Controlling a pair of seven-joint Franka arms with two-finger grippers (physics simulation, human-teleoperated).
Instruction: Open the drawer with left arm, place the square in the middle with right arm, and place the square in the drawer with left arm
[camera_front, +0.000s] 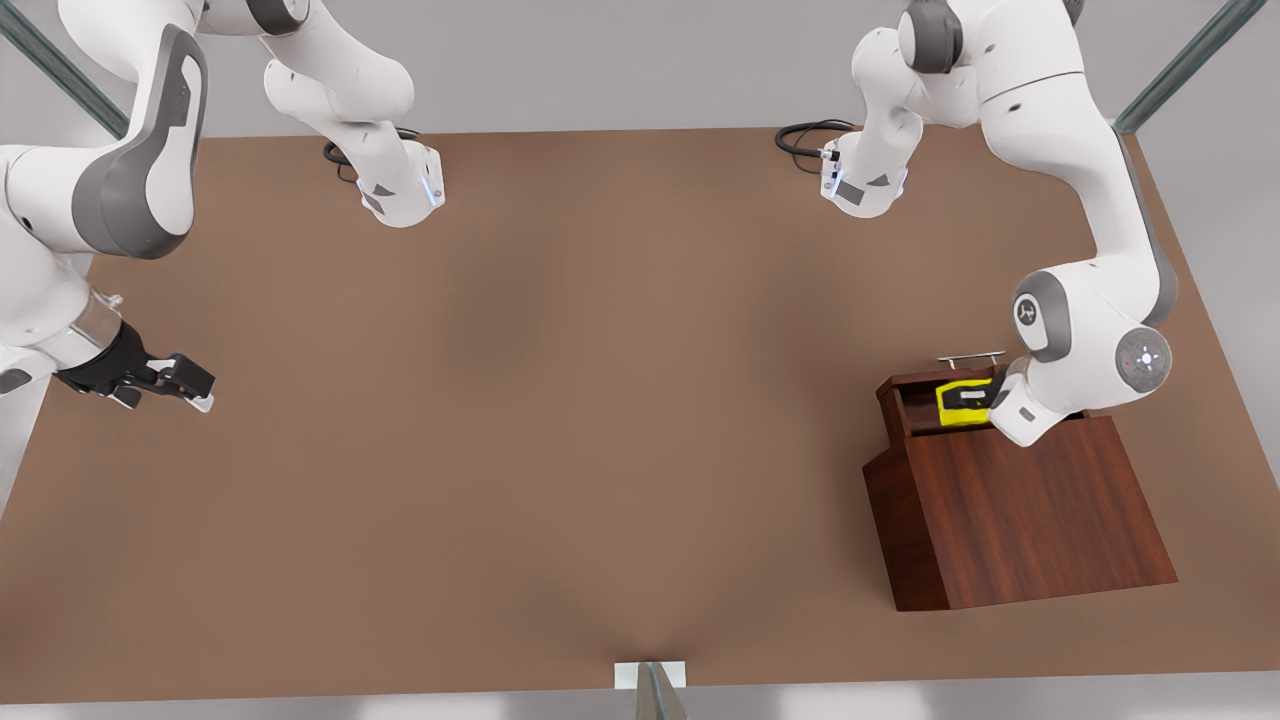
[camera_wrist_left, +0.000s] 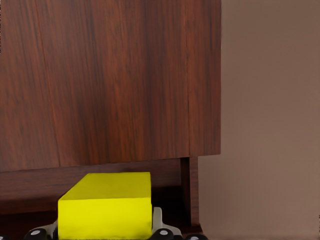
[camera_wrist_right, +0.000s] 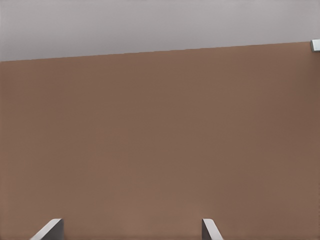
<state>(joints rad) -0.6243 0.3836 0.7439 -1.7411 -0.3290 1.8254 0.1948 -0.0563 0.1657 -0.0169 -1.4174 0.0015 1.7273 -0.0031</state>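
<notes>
The drawer (camera_front: 912, 398) of the reddish-brown cabinet (camera_front: 1030, 500) stands pulled open at the front view's right, its silver handle (camera_front: 970, 357) facing the far side. The yellow square (camera_front: 950, 412) is inside the drawer, with my left gripper (camera_front: 970, 400) shut on it. In the left wrist view the square (camera_wrist_left: 107, 210) sits between the fingers (camera_wrist_left: 159, 225), just in front of the cabinet (camera_wrist_left: 110, 80). My right gripper (camera_front: 190, 390) waits open near the table's edge at the front view's left, fingertips (camera_wrist_right: 212, 230) spread over bare tabletop (camera_wrist_right: 160, 140).
The brown tabletop (camera_front: 600, 400) stretches between the two arms. Both arm bases (camera_front: 400, 190) (camera_front: 865, 180) stand at the far edge with black cables. A small white bracket (camera_front: 650, 675) sits at the near edge.
</notes>
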